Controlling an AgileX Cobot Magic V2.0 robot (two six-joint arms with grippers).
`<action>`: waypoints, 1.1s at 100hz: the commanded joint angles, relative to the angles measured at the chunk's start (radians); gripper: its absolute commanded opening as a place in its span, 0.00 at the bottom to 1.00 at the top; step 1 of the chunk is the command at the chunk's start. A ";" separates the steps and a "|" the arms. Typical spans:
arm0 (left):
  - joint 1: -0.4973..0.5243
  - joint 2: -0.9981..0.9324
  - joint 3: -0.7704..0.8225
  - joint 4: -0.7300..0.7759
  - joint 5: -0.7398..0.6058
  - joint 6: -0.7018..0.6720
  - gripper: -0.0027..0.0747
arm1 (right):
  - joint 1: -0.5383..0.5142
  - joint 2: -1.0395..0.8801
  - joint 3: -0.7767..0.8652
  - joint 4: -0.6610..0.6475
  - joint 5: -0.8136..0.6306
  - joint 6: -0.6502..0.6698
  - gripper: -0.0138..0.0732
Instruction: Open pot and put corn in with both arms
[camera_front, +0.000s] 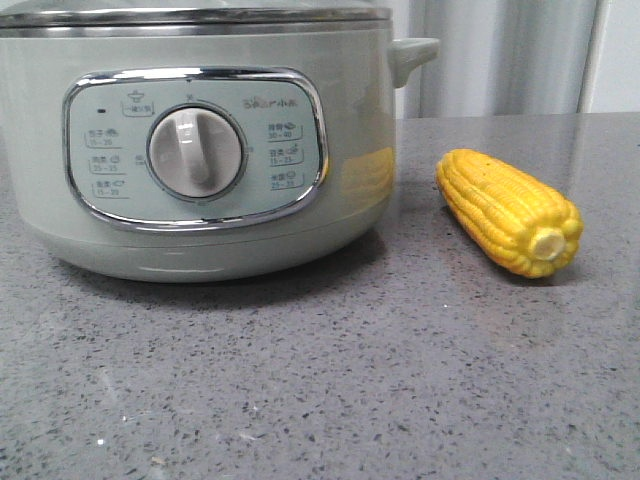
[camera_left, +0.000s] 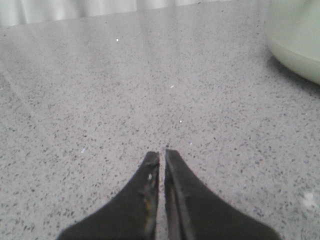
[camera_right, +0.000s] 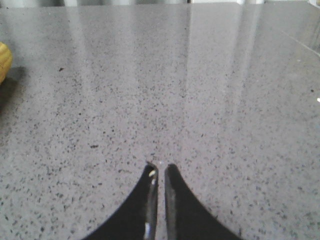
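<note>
Nearest in the front view: bare speckled grey table (camera_front: 330, 400), no arm anywhere. Further back at 9 o'clock, the pot (camera_front: 200, 150), pale green, filling the left half, with a round white dial (camera_front: 196, 151) inside a chrome-rimmed panel (camera_front: 196, 148) and a small side handle (camera_front: 413, 55) poking out at upper right. Lid (camera_front: 190, 14) on, only its edge showing along the top; inside hidden, contents impossible to tell. At 3 o'clock from the pot, lying apart from it on the table: the corn (camera_front: 510, 211), yellow, pale stub end turned toward the camera, tilted diagonally. Behind, pale curtain folds (camera_front: 500, 55).

Only in the left wrist view: the left gripper (camera_left: 162, 156), black fingers (camera_left: 142, 192) drawn together with just a thin slit between the tips, nothing held, over bare table. Beyond it, at about 2 o'clock of that picture, a curved slice of the pot's green wall.

Only in the right wrist view: the right gripper (camera_right: 159, 169), tips likewise nearly touching, clamped on nothing, above empty grey stone. Far off at about 10 o'clock of that picture, a sliver of the corn at the edge, well apart from the fingers.
</note>
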 joint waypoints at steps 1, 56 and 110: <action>0.002 -0.034 0.007 0.002 -0.117 -0.007 0.01 | -0.004 -0.021 0.022 -0.014 -0.123 -0.003 0.10; 0.002 -0.034 0.007 0.002 -0.207 -0.007 0.01 | -0.004 -0.021 0.022 -0.024 -0.147 -0.003 0.10; 0.002 -0.026 -0.055 -0.098 -0.396 -0.007 0.01 | -0.004 -0.020 -0.012 -0.040 -0.395 -0.003 0.10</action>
